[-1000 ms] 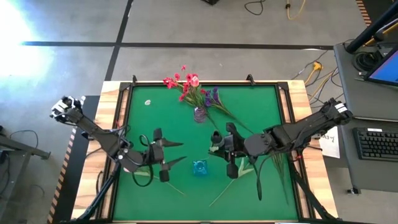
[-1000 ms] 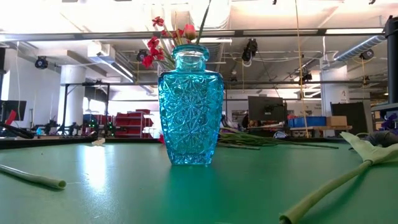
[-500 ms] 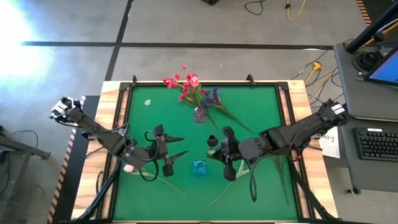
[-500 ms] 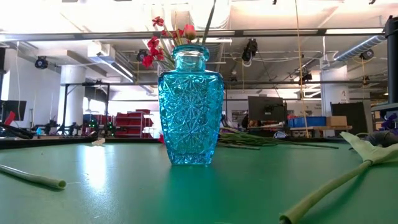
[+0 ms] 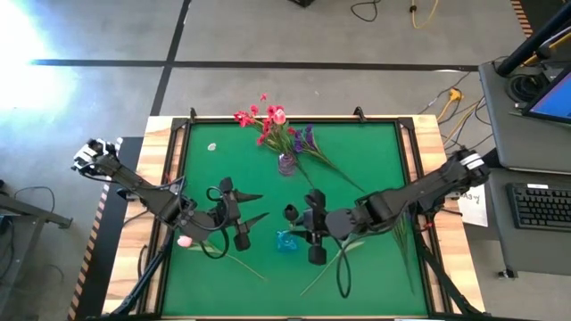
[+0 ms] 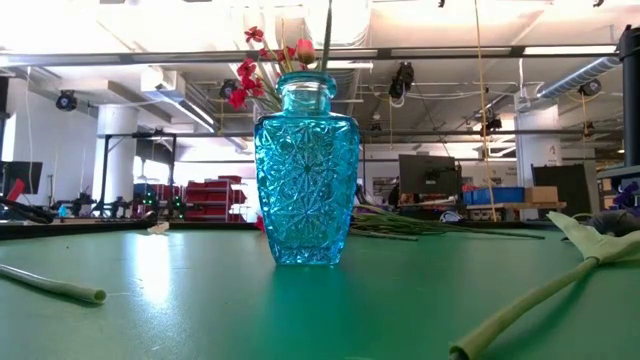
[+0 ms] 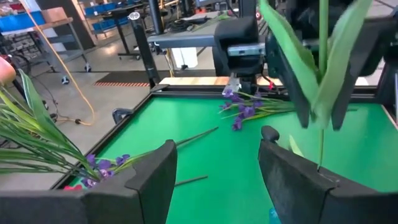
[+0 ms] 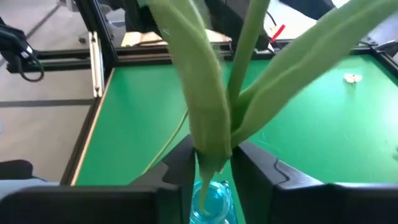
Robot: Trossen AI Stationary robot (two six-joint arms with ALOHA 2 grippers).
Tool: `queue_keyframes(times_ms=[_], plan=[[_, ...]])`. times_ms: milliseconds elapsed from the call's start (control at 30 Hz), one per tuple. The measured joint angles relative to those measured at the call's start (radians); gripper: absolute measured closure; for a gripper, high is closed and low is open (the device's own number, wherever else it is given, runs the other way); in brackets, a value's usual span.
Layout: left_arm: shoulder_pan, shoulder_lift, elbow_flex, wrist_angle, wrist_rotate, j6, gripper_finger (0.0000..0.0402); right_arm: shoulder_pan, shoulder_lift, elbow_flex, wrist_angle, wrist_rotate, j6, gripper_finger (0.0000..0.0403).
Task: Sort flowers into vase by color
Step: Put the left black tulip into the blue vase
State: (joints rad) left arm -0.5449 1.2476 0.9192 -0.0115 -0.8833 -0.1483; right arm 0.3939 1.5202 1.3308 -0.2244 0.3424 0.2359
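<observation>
I've got the right gripper point(image 5: 302, 234) just beside the blue glass vase point(image 5: 286, 240), on its right-arm side, and in the right wrist view its fingers point(image 8: 180, 167) sit close on either side of a tulip stem point(image 8: 245, 50) with long green leaves, the stem's lower end hanging right over the vase mouth. So I'm in the middle of dropping this one in; the fingers have begun to part, letting go of the stem. From table level a thin green stem point(image 6: 326, 35) rises straight up out of the vase neck, so the end is probably already inside. Next I need the fingers to part fully, then a straight lift clear, so the leaves don't drag the stem out or tip the vase. My left gripper point(image 5: 249, 218) waits just on the vase's other side, fingers spread and empty. The red flowers stand in the small clear vase point(image 5: 285, 163) near the far edge, the purple ones lie beside it, and loose stems point(image 5: 318, 278) lie on the green mat point(image 5: 205, 178).
</observation>
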Motion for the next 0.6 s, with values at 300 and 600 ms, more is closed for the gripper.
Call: queue_keyframes(times_ms=[300, 600], plan=[[0.000, 0.000, 0.000, -0.009, 0.000, -0.018, 0.0189, 0.000, 0.016, 0.000, -0.002, 0.009, -0.020, 0.0248], [0.000, 0.000, 0.000, -0.015, 0.000, -0.024, 0.0189, 0.000, 0.001, 0.000, -0.031, 0.010, -0.027, 0.0196]])
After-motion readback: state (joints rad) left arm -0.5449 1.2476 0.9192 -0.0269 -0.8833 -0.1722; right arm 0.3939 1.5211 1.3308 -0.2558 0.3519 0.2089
